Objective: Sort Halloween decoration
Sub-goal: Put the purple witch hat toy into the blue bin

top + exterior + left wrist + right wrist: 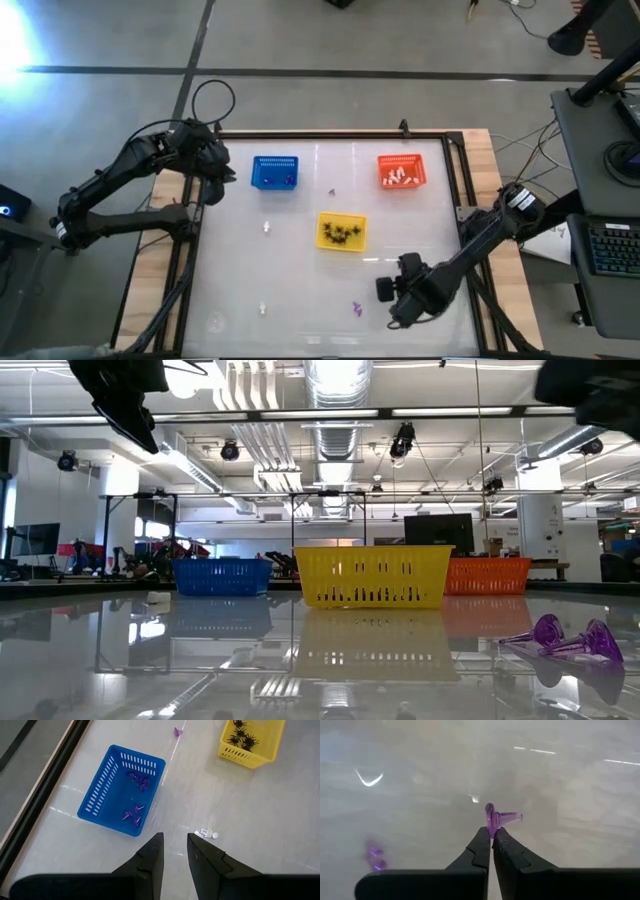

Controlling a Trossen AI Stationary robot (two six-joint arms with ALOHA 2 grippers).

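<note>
Right wrist view: right gripper (pixel 492 836) pinches purple trinket (pixel 496 819); left gripper (pixel 174 851) parted, empty.

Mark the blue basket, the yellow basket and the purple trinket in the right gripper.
blue basket (pixel 102 795): left wrist view, bare floor.
yellow basket (pixel 341 244): high view, near rim.
purple trinket (pixel 492 818): right wrist view, its stem above the right gripper (pixel 492 840) fingertips.

Tabletop (pixel 300 270) glossy white, reflective, baskets (pixel 120 790) perforated plastic, purple trinket (pixel 496 820) translucent plastic, table edge (pixel 160 270) bare wood.
</note>
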